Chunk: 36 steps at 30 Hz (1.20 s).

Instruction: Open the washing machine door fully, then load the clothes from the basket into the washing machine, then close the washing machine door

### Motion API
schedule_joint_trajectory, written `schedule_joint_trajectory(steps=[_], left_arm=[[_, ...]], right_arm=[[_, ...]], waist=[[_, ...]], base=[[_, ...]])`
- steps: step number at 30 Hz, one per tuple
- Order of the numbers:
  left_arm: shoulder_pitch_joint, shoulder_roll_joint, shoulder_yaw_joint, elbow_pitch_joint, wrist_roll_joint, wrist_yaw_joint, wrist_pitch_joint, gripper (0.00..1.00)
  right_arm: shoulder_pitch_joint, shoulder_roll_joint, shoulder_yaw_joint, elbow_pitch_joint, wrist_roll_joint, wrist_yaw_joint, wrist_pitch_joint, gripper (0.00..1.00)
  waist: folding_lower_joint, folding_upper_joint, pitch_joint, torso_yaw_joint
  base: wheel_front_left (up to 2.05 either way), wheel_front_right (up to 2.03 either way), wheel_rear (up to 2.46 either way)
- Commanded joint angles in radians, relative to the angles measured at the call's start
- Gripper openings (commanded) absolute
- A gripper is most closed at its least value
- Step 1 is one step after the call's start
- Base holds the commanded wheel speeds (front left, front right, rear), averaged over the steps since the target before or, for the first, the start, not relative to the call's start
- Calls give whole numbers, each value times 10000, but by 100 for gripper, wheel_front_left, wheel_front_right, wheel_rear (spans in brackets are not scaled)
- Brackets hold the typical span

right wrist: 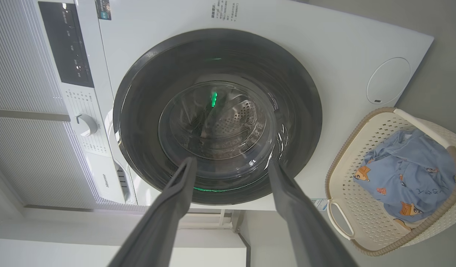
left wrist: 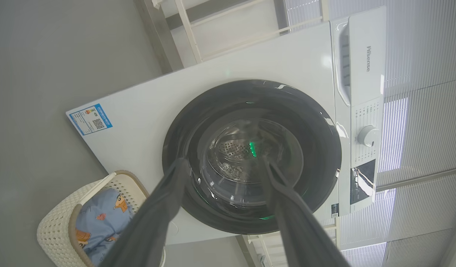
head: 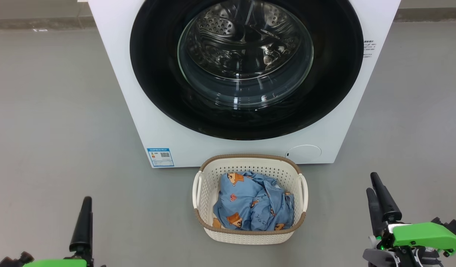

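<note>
As it stands shut, the washing machine door (head: 246,70) faces the basket (head: 249,157).

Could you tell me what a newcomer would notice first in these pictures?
The washing machine door, big, round and glossy black, is shut on the white washing machine and dominates the top of the head view. Directly before it on the grey floor stands the basket holding the clothes.

Tool (left wrist: 222,160) spread wide before closed washing machine door (left wrist: 309,122)
</note>
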<state>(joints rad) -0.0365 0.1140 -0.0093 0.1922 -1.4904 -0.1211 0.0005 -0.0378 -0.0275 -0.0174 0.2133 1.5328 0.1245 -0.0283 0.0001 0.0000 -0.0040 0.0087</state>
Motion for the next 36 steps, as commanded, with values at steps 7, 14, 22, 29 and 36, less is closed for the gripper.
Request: schedule_joint_trajectory(steps=[7,14,22,29,36], left_arm=[[-472,828,-545,-401,878,-49,-544,100],[-544,1000,-732,-407,1513,-53,-752,100],[-582,1139,-815,-330,2835,-59,-993,100],[-620,1162,-762,-273,3957,-63,-1204,100],[-636,1181,-607,-114,5291,-68,-1414,100]], right_arm=[[-643,-109,362,-378,-1026,29,-331,100],[-714,-119,517,-334,-1745,32,-507,100],[-821,-133,643,-168,-2895,36,-741,100],[-933,-145,801,16,-4267,39,-947,100],[-1012,-157,859,324,-5749,42,-1153,100]], waist=[[-1,0,-17,8],[-1,0,-37,-7],[-1,0,-44,-22],[-1,0,-40,-26],[-1,0,-61,-44]], base=[[0,0,0],[0,0,0],[0,0,0],[0,0,0],[0,0,0]])
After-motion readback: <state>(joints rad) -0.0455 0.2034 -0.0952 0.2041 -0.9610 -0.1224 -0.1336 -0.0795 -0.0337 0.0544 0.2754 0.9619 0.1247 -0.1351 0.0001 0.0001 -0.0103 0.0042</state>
